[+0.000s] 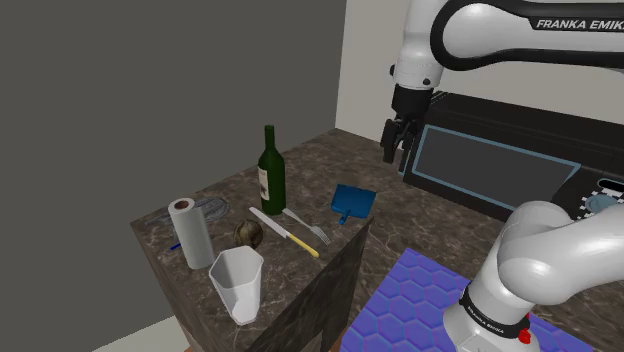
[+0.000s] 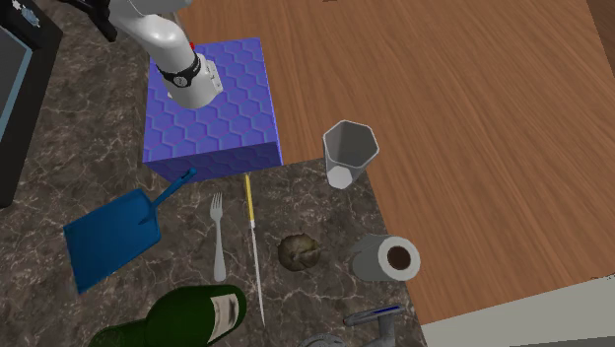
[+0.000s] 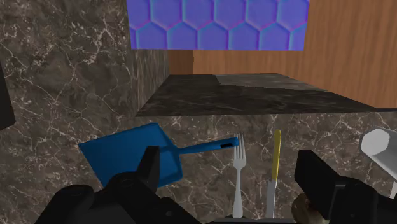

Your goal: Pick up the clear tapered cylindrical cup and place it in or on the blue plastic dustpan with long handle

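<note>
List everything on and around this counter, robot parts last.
cup: 1, pale translucent, upright at the counter's edge
dustpan: 1, blue, flat on the counter near the stand
fork: 1, silver, between dustpan and knife
knife: 1, yellow handle, beside the fork
bottle: 1, green, upright by the knife's blade
paper roll: 1, white, upright near the cup
round lump: 1, brownish, between knife and paper roll
utensil: 1, grey and blue, by the paper roll; kind unclear
appliance: 1, black, on the counter
counter: 1, dark marble
floor: wooden, beside the counter
stand: 1, purple-blue, hexagon pattern
arm: 1, white
gripper: 1, black, open, empty, above the counter
</note>
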Motion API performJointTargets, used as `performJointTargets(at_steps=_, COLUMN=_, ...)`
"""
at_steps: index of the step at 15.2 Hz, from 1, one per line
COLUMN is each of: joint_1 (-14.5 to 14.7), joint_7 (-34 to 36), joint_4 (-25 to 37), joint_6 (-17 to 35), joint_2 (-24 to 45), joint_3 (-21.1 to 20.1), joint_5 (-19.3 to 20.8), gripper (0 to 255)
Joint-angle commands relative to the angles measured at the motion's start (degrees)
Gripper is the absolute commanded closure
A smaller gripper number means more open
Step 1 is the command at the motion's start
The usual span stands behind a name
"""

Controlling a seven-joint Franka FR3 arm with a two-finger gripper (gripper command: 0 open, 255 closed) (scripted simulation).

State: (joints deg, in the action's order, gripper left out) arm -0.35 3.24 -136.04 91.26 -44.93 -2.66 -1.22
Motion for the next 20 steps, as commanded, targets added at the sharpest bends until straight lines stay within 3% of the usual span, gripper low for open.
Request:
performJointTargets(at_steps=1, joint_1=0.00, joint_7=0.00, joint_4=0.00, joint_6=0.00, joint_2=0.00, joint_3=0.00, joint_5=0.00, gripper=0)
performJointTargets(at_steps=12, joint_1=4.32, joint_7=10.03, joint_4=-0.74, joint_6=13.89, joint_2=11.98, joint_3=-10.30, joint_5=-7.47, gripper=0)
performJointTargets(at_steps=20, joint_1=6.20, joint_7=17.40, joint_4=3.90, joint_6=23.50, joint_2=24.84, joint_3=-17.70, joint_5=-9.20, gripper=0)
